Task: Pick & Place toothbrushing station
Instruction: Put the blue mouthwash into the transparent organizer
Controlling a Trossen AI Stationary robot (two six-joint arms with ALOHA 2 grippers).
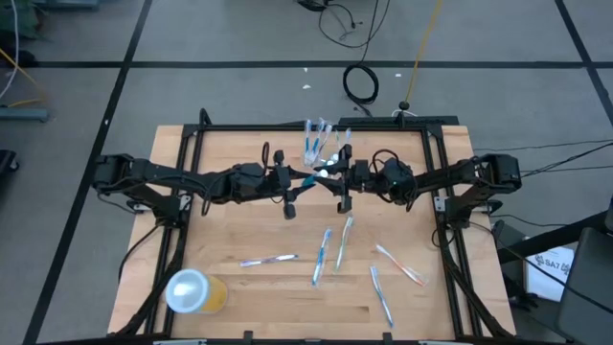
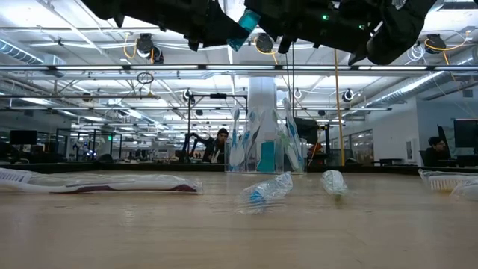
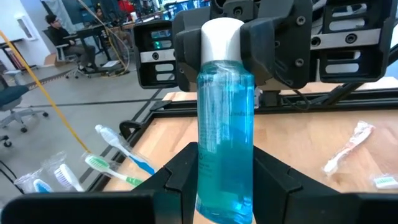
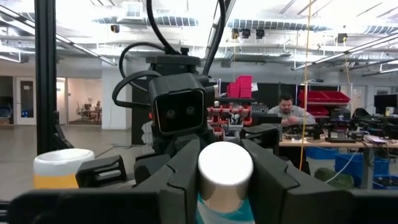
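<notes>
A teal tube with a white cap [image 1: 311, 179] hangs in the air between my two grippers over the middle of the table, and also shows high up in the low view [image 2: 243, 28]. My left gripper [image 1: 299, 183] is shut on its bottom end and my right gripper [image 1: 329, 176] on its cap end. A clear cup [image 1: 321, 144] with several toothbrushes and a teal tube stands upright on the table just beyond them [image 2: 261, 146]. Several wrapped toothbrushes [image 1: 321, 256] lie flat on the near half of the table. My left gripper pinches the tube's teal body at its bottom end [image 3: 224, 186] between its two fingers [image 3: 177, 180]. The fingers come level from the table's left and lie along the tube. The tube is lifted clear of the table. My right gripper pinches the tube's white cap [image 4: 225, 169] between its two fingers [image 4: 180, 174]. It comes level from the table's right, facing my left gripper, and its hold on the cap also shows in the left wrist view [image 3: 222, 34].
An orange-yellow cup with a white lid [image 1: 196, 292] stands near the front left corner. More wrapped toothbrushes lie at front left [image 1: 269, 260] and front right [image 1: 399, 264], [image 1: 381, 294]. A black frame [image 1: 192, 144] borders the table. People sit in the room behind.
</notes>
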